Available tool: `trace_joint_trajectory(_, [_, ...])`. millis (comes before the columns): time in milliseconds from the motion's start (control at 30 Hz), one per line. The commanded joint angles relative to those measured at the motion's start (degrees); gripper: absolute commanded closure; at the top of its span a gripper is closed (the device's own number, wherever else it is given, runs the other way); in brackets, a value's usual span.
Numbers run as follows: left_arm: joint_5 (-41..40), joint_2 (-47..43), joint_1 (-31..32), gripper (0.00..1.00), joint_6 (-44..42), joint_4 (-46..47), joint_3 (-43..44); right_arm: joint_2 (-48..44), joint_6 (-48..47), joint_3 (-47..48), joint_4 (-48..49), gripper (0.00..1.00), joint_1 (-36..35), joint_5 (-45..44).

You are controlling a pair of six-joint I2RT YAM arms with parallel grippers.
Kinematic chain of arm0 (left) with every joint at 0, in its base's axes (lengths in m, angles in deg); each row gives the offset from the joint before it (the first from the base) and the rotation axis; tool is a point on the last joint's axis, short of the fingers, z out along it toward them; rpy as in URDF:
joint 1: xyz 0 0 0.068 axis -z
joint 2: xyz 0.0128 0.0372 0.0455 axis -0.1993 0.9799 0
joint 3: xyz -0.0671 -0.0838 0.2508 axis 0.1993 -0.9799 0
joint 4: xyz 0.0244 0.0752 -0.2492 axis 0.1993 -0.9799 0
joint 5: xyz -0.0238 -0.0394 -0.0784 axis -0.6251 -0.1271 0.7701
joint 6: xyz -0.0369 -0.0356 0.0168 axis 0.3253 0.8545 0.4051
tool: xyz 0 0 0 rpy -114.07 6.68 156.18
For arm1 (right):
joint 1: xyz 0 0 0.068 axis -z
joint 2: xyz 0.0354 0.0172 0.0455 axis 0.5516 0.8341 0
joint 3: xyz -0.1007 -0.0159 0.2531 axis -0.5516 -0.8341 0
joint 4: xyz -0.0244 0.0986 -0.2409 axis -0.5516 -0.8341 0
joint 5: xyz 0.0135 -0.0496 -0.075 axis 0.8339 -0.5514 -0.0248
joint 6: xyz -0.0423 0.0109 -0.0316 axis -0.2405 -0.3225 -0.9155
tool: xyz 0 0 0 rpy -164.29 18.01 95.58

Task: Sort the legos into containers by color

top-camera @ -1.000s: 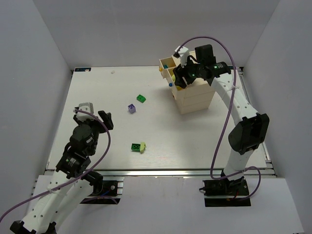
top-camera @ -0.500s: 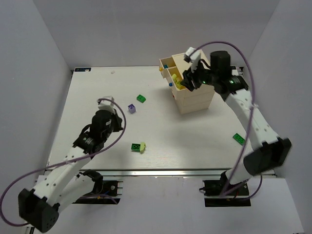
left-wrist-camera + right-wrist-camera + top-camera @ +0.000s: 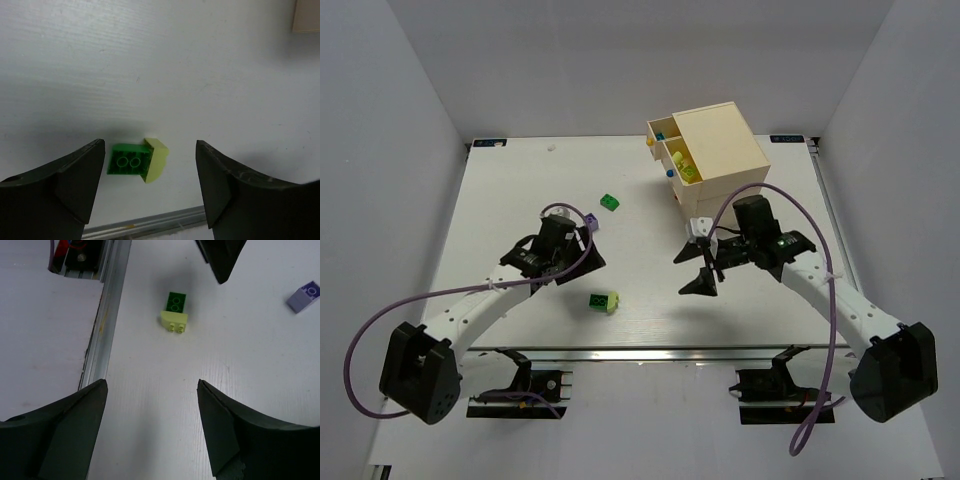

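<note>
A green lego (image 3: 599, 300) joined to a pale yellow-green lego (image 3: 613, 303) lies near the table's front edge. My left gripper (image 3: 590, 250) hovers open just behind this pair. The left wrist view shows the green lego (image 3: 126, 160) and the yellow-green lego (image 3: 156, 157) between the open left gripper's (image 3: 150, 145) tips. My right gripper (image 3: 692, 270) is open and empty to the pair's right, facing it (image 3: 174, 320). A purple lego (image 3: 589, 222) and another green lego (image 3: 610, 203) lie farther back. The cream chest (image 3: 720, 150) has open drawers holding yellow-green legos (image 3: 685, 166) and a blue lego (image 3: 660, 135).
The metal rail (image 3: 650, 350) runs along the table's front edge, also in the right wrist view (image 3: 107, 315). The purple lego (image 3: 303, 296) shows at the right wrist view's right edge. A left fingertip (image 3: 220, 257) shows at its top. White walls enclose the table.
My right gripper left the chest's open drawer and came down to the table's middle. My left arm reached forward and right to the green and yellow-green pair.
</note>
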Motion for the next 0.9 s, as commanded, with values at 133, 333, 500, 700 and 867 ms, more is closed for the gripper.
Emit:
trace_joint_trajectory(133, [-0.56, 5.32, -0.10, 0.17, 25.83, -17.43, 5.54, -5.76, 6.08, -5.44, 14.45, 0.22, -0.23, -0.71])
trace_joint_trajectory(333, [-1.51, 0.94, 1.04, 0.19, 44.91, -18.84, 3.43, -7.08, 6.96, -5.97, 15.15, 0.22, -0.13, -1.33])
trace_joint_trajectory(500, [-1.35, -0.30, 1.04, 0.20, 54.93, -19.91, 0.97, -8.39, 7.05, -6.32, 15.15, 0.22, -0.05, -1.77])
trace_joint_trajectory(700, [1.56, 1.90, 1.57, 0.20, 56.88, -21.67, -1.67, -9.27, 6.70, -6.50, 14.80, 0.22, 0.04, -1.59])
trace_joint_trajectory(867, [0.77, 4.87, 1.57, 0.20, 56.88, -20.44, -1.24, -9.71, 5.99, -6.50, 14.28, 0.22, 0.04, -1.59])
